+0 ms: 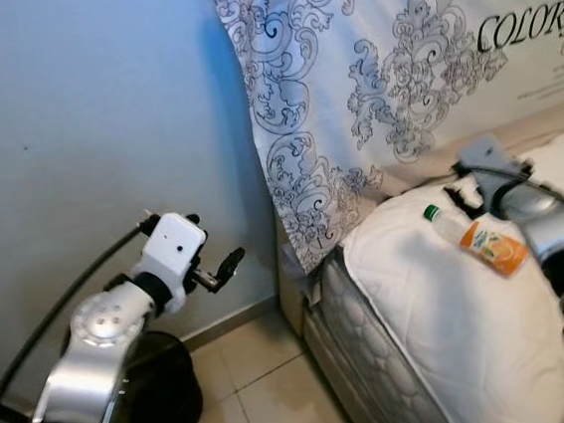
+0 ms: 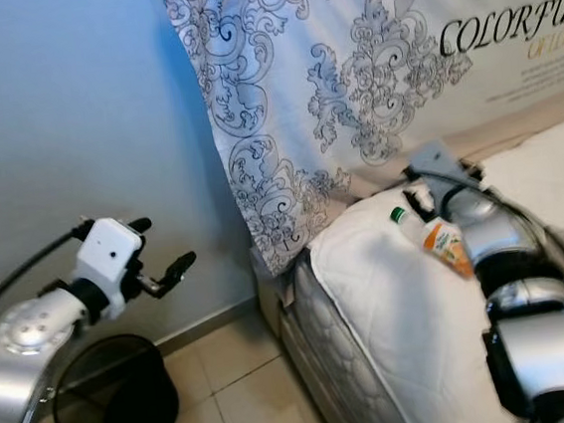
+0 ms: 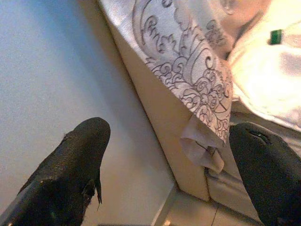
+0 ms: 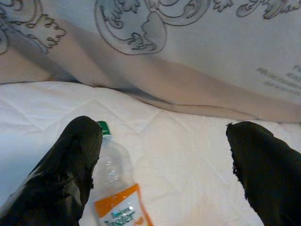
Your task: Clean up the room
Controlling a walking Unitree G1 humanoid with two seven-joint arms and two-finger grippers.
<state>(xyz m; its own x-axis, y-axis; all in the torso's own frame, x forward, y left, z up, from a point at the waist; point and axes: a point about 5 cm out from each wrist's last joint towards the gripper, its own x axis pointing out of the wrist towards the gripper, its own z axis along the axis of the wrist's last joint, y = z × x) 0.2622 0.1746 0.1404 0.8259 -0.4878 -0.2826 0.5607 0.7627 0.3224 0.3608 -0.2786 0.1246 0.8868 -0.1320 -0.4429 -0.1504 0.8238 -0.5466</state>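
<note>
A clear plastic bottle with a green cap and an orange label lies on the white bed cover, near the bed's head end. My right gripper hovers just over it, open. The bottle lies beside one black finger, to one side within the gap rather than in its middle. My left gripper is held up in front of the blue wall, open and holding nothing, above a black bin.
A white sheet with grey scroll pattern and lettering hangs behind the bed. The quilted mattress side drops to a beige tiled floor. The blue wall stands to the left.
</note>
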